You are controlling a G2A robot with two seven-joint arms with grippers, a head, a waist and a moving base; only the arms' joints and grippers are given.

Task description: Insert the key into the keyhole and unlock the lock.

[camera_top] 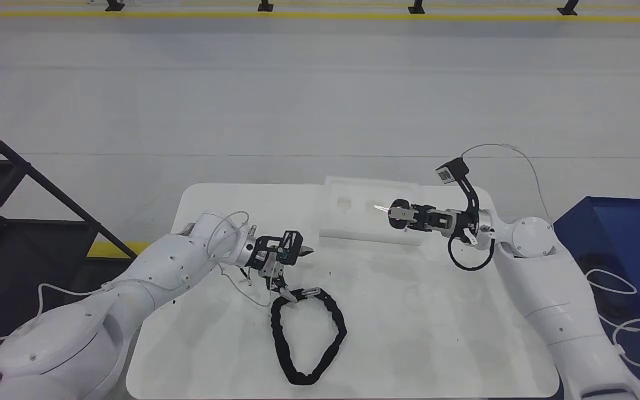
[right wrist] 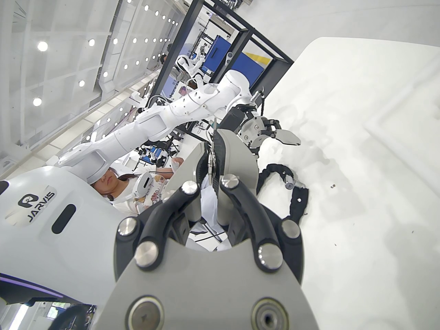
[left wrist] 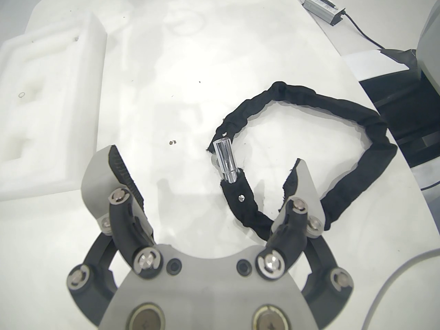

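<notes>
Left wrist view: left jaws open astride the lock cylinder (left wrist: pixel 225 161); clamp it steady while right jaws pinch the key (camera_top: pixel 382 208).

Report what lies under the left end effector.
Below the open left end effector, the lock's chrome cylinder and black sleeved chain lie on the table. The sleeve covers the links; the keyhole cannot be seen.

The table (camera_top: pixel 430 320) is plain white, and so is the foam tray (left wrist: pixel 51 104) at its 12 o'clock. The lock's chain sleeve (left wrist: pixel 343 104) is woven black, its cylinder (left wrist: pixel 225 161) shiny chrome. The left claw (left wrist: pixel 204 164) is matt grey with black ribbed pads (left wrist: pixel 120 166).
</notes>
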